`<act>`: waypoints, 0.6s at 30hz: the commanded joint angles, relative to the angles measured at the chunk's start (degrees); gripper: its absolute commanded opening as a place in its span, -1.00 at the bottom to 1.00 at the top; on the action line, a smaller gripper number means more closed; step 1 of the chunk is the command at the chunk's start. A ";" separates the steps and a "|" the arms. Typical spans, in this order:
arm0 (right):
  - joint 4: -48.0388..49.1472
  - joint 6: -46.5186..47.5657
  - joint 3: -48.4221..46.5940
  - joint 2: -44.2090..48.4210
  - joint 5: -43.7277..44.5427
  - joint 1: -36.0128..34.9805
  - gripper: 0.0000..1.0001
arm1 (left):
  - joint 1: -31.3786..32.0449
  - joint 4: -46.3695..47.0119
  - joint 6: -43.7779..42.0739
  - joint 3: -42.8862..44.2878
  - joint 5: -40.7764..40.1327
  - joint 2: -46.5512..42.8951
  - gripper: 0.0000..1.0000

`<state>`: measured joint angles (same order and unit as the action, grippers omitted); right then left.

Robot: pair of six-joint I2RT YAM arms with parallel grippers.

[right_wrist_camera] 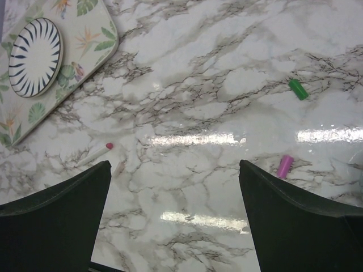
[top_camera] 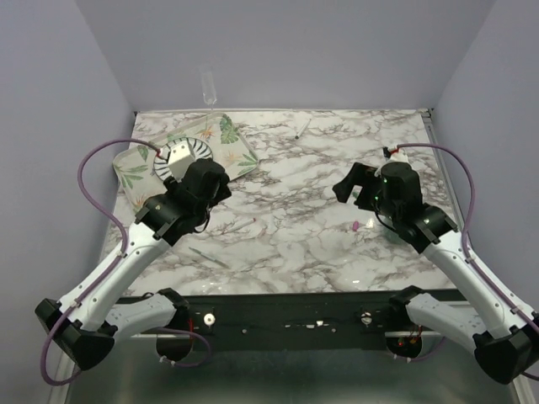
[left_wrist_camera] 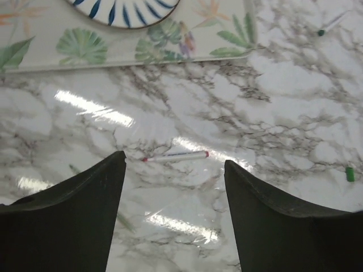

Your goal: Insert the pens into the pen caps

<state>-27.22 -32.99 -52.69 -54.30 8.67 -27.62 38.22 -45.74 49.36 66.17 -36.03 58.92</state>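
Pens and caps all apart on the marble counter (top_camera: 312, 244), nothing yet mated. Left end effector (left_wrist_camera: 174, 161) spread wide and holding nothing, hovering on the near side of the leaf-print tray (left_wrist_camera: 170, 54) and its striped plate (left_wrist_camera: 122, 11). Directly ahead of its gap, on bare counter a little off the tray's near edge: a white pen (left_wrist_camera: 177, 156) with a pink-red tip. Long axis running from one finger across toward the other, roughly parallel to that tray edge — by the look of it, a wrist turn needed before any pinch across the barrel. Second pen (left_wrist_camera: 332, 22), green-tipped, out past the tray's right-hand corner toward the counter's far edge, well apart from both end effectors. Right end effector (right_wrist_camera: 174, 165) also fully spread and empty, well off to the right of the tray. Pink cap (right_wrist_camera: 285, 166) lying just ahead of its right finger, green cap (right_wrist_camera: 298, 89) somewhat farther on — both far from the tray, on the counter's other half. Pink-tipped pen plainly the left end effector's to fetch; both caps much nearer the right.
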 commanded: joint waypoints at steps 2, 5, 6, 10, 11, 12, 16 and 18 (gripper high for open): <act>-2.48 -1.20 -1.72 -1.94 -0.32 0.37 1.00 | -8.85 -21.30 25.42 -4.82 10.52 0.49 0.48; -4.68 -1.55 -3.65 -3.96 0.21 0.46 1.00 | -10.97 -24.39 29.20 -7.19 14.93 2.77 0.31; -5.20 -1.55 -4.17 -4.84 0.47 0.37 1.00 | -11.06 -24.31 29.73 -7.98 15.55 3.31 0.28; -7.84 -1.37 -6.28 -6.69 1.09 0.37 1.00 | -11.15 -20.81 30.79 -13.77 20.81 5.68 0.23; -8.02 -0.94 -6.72 -6.78 0.74 0.37 1.00 | -11.06 -18.88 31.84 -14.92 22.91 6.12 0.20; -7.93 0.29 -6.73 -6.78 -0.05 0.37 1.00 | -11.06 -17.47 32.19 -16.15 23.98 6.21 0.19; -5.57 1.44 -5.15 -4.42 -3.30 0.37 1.00 | -11.06 -12.81 34.75 -23.17 25.66 7.26 0.18; -4.34 2.05 -3.40 -1.96 -3.74 0.37 1.00 | -11.23 -9.03 33.18 -24.59 26.71 8.58 0.18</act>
<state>-32.86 -32.88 -57.52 -60.40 7.64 -27.62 27.33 -61.47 80.42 45.15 -13.45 65.78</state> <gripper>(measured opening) 0.998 0.594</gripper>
